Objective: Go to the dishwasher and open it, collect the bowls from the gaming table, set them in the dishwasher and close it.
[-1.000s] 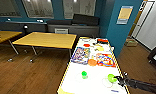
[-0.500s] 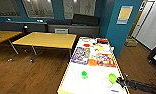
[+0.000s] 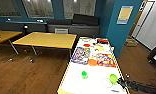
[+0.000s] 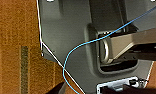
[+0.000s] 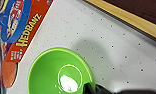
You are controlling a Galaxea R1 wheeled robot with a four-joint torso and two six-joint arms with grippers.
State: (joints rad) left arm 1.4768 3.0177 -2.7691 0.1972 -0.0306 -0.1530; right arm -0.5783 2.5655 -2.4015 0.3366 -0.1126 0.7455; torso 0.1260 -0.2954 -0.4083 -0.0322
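1. The long white-topped gaming table with a yellow edge (image 3: 94, 77) runs away from the robot; every place below is given from this table
2. The right gripper (image 3: 119, 80) reaches in over the table's near right edge, its dark fingers (image 5: 94, 88) closed on the rim of a small round lime-green bowl (image 3: 113, 78), tilted just above the tabletop
3. In the right wrist view the bowl's hollow (image 5: 60, 72) faces the camera, with a pale glare spot at its bottom
4. A second small green bowl (image 3: 84, 74) sits on the table's near middle, well apart from the first
5. A red game box lettered "HEDBANZ" in yellow (image 5: 21, 32) lies beside the held bowl
6. Left gripper: cannot tell how its fingers stand
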